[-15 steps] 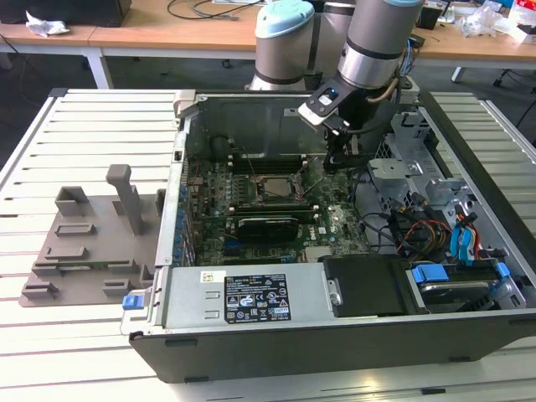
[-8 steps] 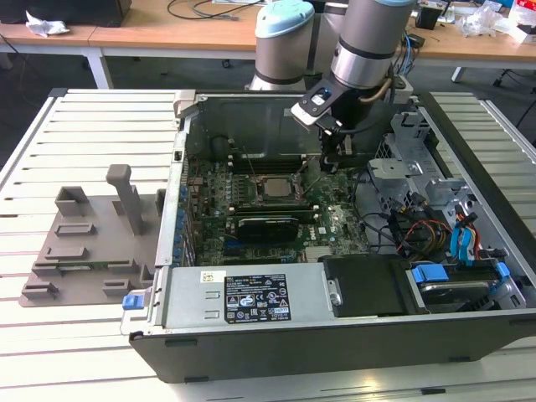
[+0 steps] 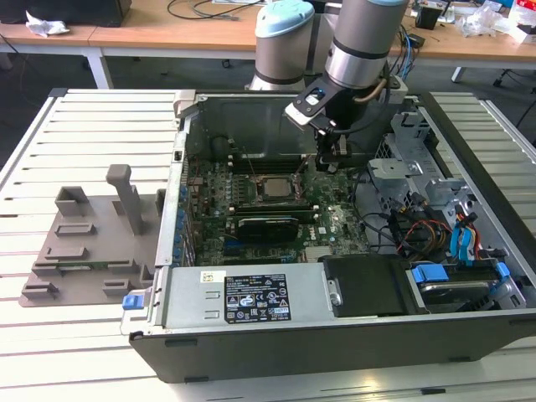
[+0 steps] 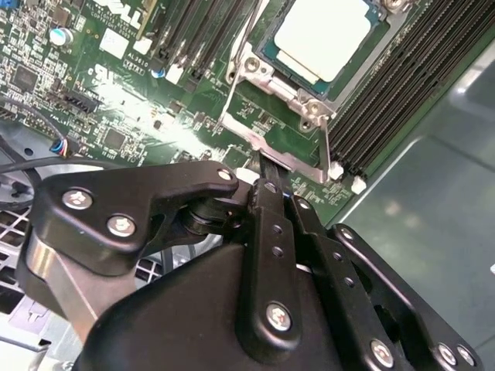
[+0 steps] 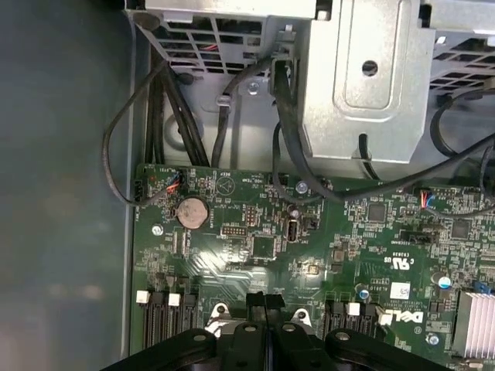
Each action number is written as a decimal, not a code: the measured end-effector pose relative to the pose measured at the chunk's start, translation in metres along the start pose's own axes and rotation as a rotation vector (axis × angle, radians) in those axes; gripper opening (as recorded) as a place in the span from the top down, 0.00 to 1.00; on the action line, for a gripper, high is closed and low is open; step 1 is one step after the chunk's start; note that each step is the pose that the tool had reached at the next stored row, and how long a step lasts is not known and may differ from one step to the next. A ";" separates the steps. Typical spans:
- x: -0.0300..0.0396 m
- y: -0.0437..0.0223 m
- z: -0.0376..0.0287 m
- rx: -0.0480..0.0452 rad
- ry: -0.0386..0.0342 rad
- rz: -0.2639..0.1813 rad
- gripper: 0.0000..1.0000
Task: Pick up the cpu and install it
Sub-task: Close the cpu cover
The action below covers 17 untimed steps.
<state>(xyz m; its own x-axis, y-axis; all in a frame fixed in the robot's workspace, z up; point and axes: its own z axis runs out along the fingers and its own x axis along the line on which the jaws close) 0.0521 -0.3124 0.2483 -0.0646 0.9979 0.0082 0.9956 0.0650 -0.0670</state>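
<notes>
**A:** What is nearest in the exterior view?

**B:** The open computer case [image 3: 335, 347], which lies on its side on a white slatted table [image 3: 50, 352]. At its near edge is the power supply box [image 3: 251, 297], which carries a label. At 9 o'clock from the case, on the same table, sits a grey plastic fixture tray [image 3: 84, 251].

**A:** And deeper inside the case?

**B:** The green motherboard [image 3: 243, 230]. About in its middle the cpu [image 3: 272, 186] lies flat in its socket, silvery top upward. In the second wrist view the cpu [image 4: 321, 35] sits inside a metal frame [image 4: 309, 108], with black memory slots [image 4: 387, 93] just beside it.

**A:** Where is the pincer?

**B:** In the exterior view the gripper [image 3: 328, 164] hangs over the board at about 2 o'clock from the cpu, near it but apart. In both wrist views its two black fingers [image 4: 267, 201] are pressed together, and I see nothing between them.

**A:** What lies beyond the tips?

**B:** In the first wrist view, past the gripper [image 5: 265, 297], the board carries a round coin battery [image 5: 192, 210]. Farther on stands a grey metal drive cage [image 5: 363, 85], with black cables [image 5: 286, 131] running beside it.

**A:** And farthest?

**B:** In the exterior view the arm [image 3: 364, 42] rises at 12 o'clock, and behind it stand wooden desks [image 3: 167, 29].
</notes>
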 end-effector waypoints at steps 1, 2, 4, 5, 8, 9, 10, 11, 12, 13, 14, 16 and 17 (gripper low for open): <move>0.0000 -0.0009 0.0001 0.0000 0.0000 0.000 0.89; 0.0001 -0.0018 0.0001 0.0000 0.0000 0.000 0.89; 0.0003 -0.0047 0.0003 0.0000 -0.0001 0.000 0.89; 0.0004 -0.0056 0.0004 0.0000 0.0000 0.000 0.89; 0.0006 -0.0089 0.0006 0.0000 0.0000 0.000 0.89; 0.0007 -0.0108 0.0007 0.0000 0.0000 0.000 0.89; 0.0008 -0.0123 0.0008 0.0000 0.0000 0.000 0.89; 0.0008 -0.0131 0.0009 0.0000 0.0000 0.000 0.89; 0.0009 -0.0148 0.0010 0.0000 0.0000 0.000 0.89; 0.0010 -0.0163 0.0011 0.0000 0.0000 0.000 0.89; 0.0011 -0.0174 0.0012 0.0000 0.0000 0.000 0.89; 0.0012 -0.0191 0.0013 0.0000 0.0000 0.000 0.89; 0.0013 -0.0209 0.0014 0.0001 0.0000 0.000 0.89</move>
<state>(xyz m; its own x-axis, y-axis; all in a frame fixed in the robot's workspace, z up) 0.0311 -0.3125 0.2484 -0.0645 0.9979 0.0082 0.9956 0.0649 -0.0670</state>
